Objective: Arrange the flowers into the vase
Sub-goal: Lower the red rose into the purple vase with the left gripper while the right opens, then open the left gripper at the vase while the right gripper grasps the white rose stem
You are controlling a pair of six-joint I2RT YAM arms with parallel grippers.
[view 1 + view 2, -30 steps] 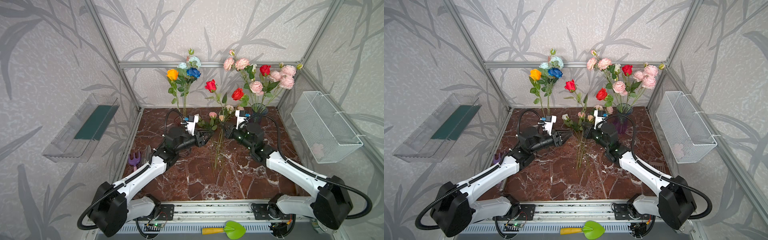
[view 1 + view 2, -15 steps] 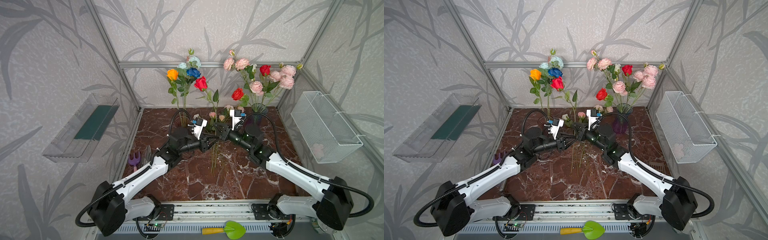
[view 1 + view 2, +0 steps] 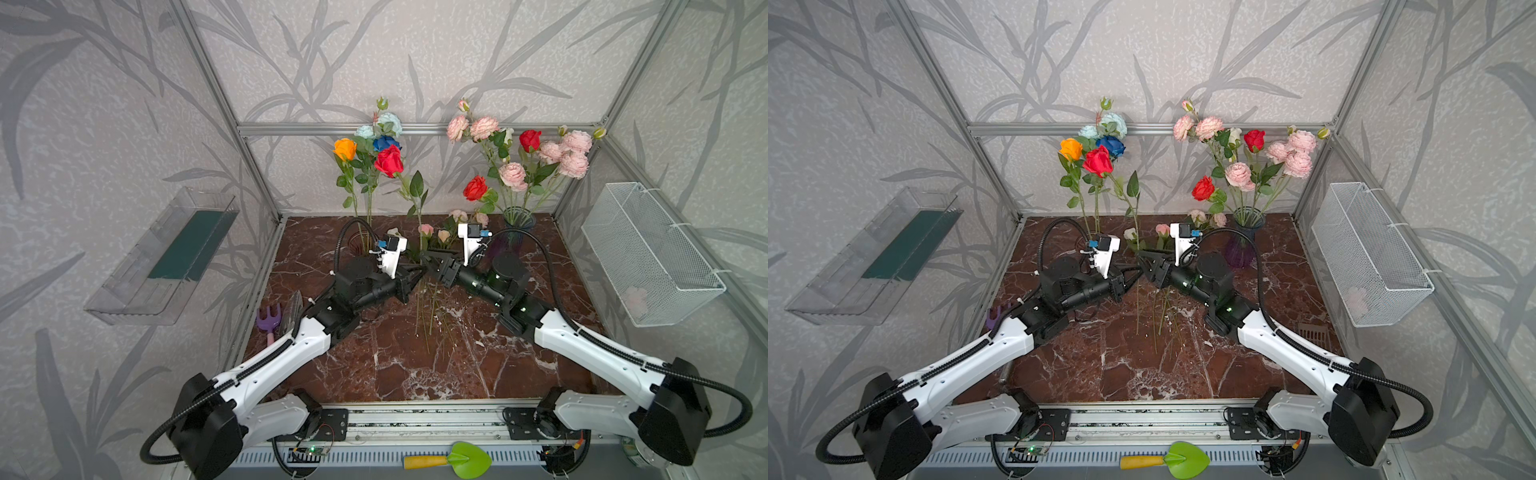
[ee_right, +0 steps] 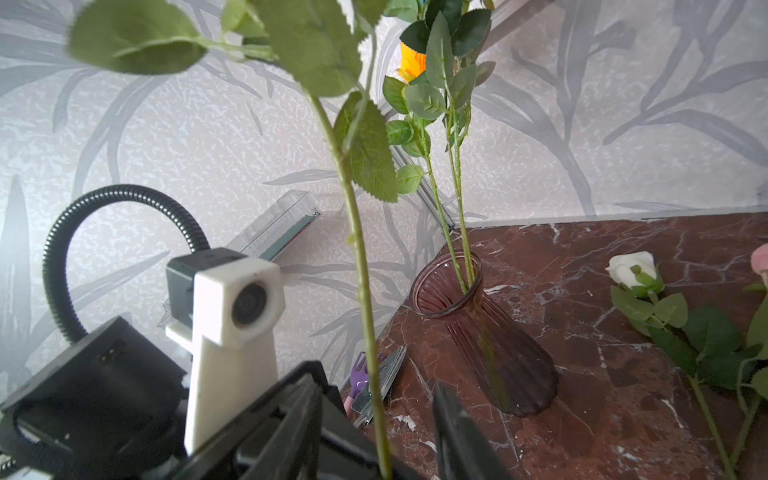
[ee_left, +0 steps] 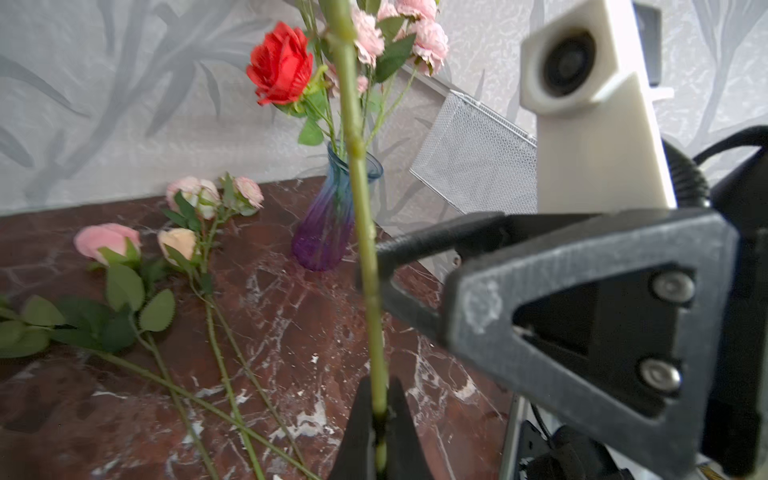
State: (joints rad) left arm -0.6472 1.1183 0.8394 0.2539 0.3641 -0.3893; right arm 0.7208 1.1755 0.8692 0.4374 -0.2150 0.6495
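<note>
Pinching the upright rose stem (image 5: 360, 199) mid-frame, the left gripper (image 5: 379, 411) is clamped; the right gripper (image 5: 374, 272) straddles it above, jaws parted.

The gripped stem (image 5: 360, 216) runs past the left wrist view's top edge, its bloom unseen there. In a top view the dark vase (image 3: 356, 245) hides mostly behind the left arm's cable (image 3: 340, 243). A pale pink shape (image 3: 635, 300) in the wire basket (image 3: 665, 232) is too blurred to name.
</note>
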